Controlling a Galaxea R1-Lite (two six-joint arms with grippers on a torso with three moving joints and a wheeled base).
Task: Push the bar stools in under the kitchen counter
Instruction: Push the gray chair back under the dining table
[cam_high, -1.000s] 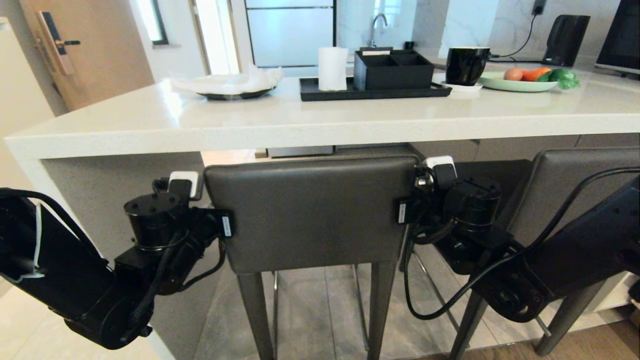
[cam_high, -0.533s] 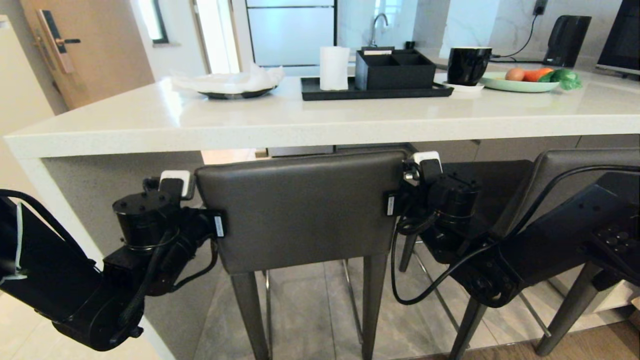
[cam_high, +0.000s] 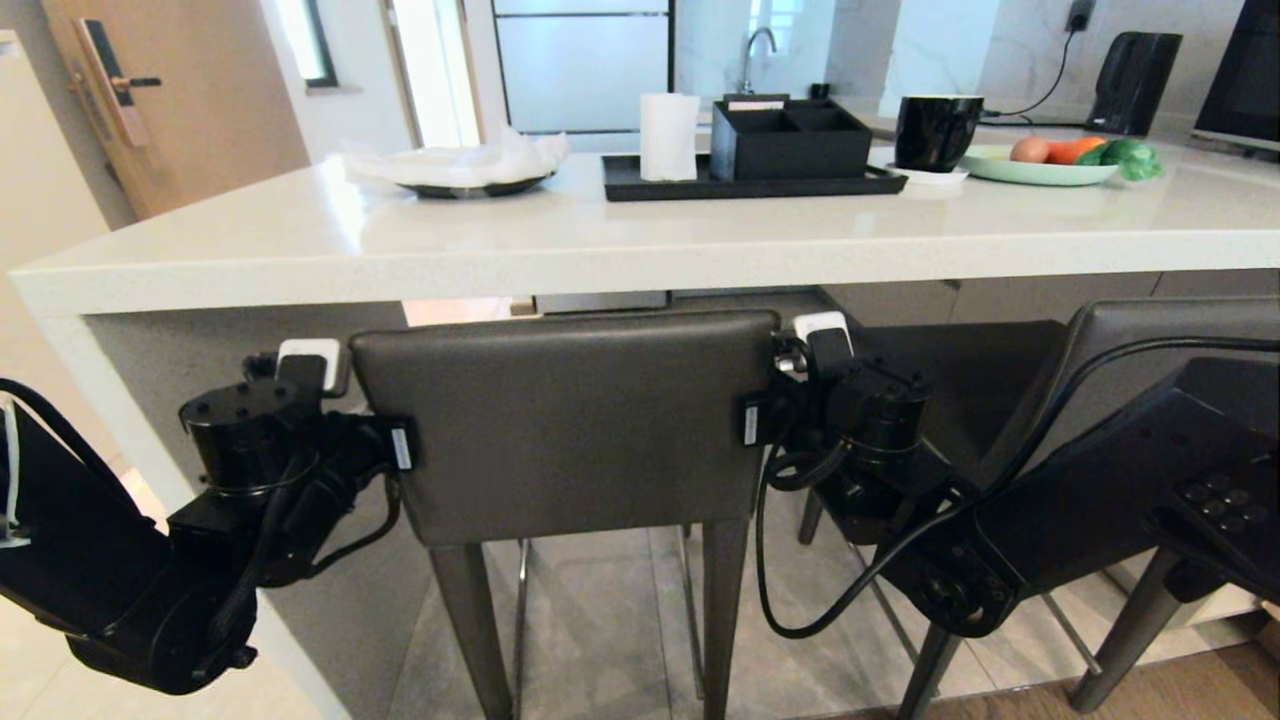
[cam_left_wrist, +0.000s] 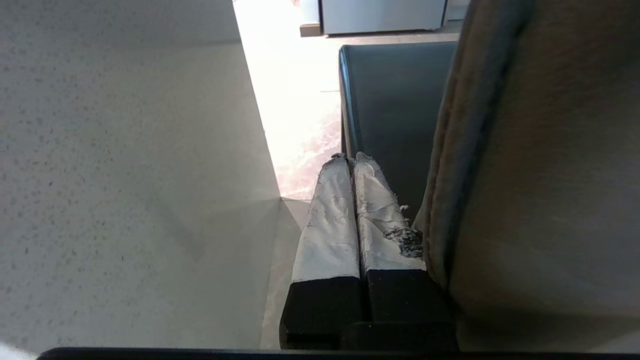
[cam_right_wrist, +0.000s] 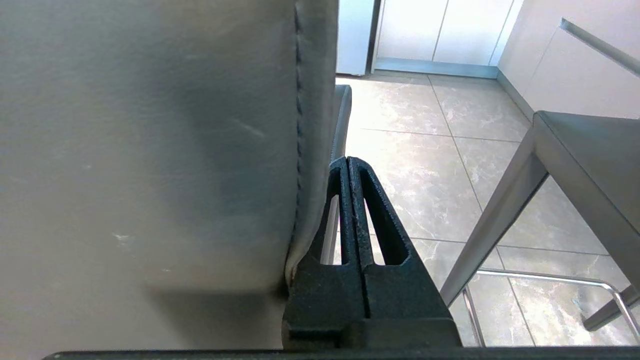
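The near bar stool's dark grey backrest stands just before the kitchen counter, its top edge slightly below the slab's underside. My left gripper is shut and empty, its taped fingers lying along the backrest's left edge, between it and the counter's end slab. My right gripper is shut and empty too, pressed against the backrest's right edge. The second bar stool stands to the right, partly behind my right arm.
On the counter sit a black tray with a paper roll, a black mug, a plate of vegetables and a plate with tissue. The second stool's leg and chrome footrest are close by my right gripper.
The near stool's backrest has shifted left along the counter, and both arms have moved left with it, still flanking its sides. Both grippers stayed shut.
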